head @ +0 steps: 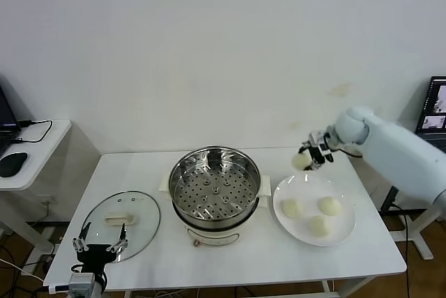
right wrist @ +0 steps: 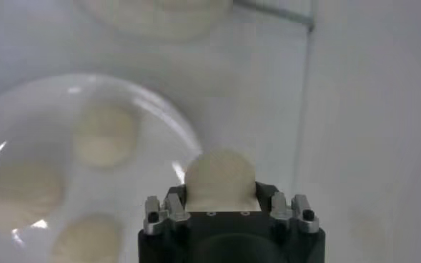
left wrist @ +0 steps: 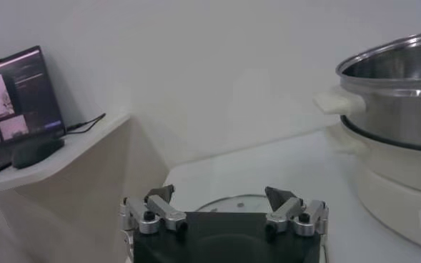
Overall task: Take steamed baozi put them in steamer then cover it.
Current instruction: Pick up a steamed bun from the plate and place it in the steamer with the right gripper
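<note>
Head view: white table (head: pixel 362 256), white wall (head: pixel 223 47)

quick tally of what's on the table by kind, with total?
Baozi: 4, with three on the plate and one in the right gripper, held baozi
Plate: 1
Steamer: 1
Glass cover: 1
Total: 7

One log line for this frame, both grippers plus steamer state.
right gripper: shut on baozi, above plate | left gripper: open, over cover | steamer: uncovered
</note>
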